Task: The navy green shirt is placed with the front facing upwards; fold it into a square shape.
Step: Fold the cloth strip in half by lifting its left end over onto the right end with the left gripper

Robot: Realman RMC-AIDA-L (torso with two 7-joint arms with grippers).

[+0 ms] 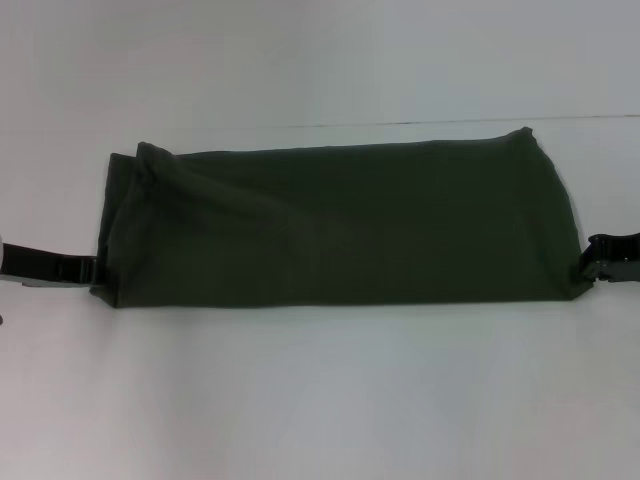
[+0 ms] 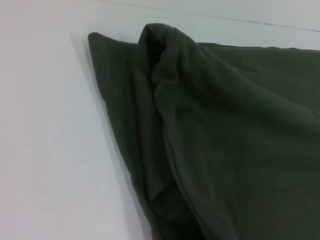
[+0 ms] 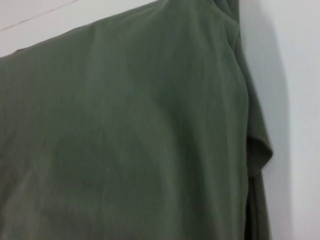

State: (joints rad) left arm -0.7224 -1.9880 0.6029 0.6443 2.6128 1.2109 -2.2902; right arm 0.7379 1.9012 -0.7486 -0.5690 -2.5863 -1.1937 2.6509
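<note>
Plain white tabletop (image 1: pixel 320 400), a thin seam line running across its far part. The navy green shirt (image 1: pixel 340 225), a dark olive-green cotton garment, lies at the middle of the table, folded into a long horizontal band with plain fabric facing up; no print or collar shows. Its left end is bunched, several layers overlapping in ridged folds, clearer in the left wrist view (image 2: pixel 165 90). Its right end is smoother, with a small flap of cloth hanging off the edge in the right wrist view (image 3: pixel 257 150). The left gripper (image 1: pixel 88 269), black, sits low at the band's near-left corner, touching the cloth. The right gripper (image 1: pixel 590 265), black, meets the near-right corner. Both claws are closed; whether either is clamped on fabric: cannot tell.
</note>
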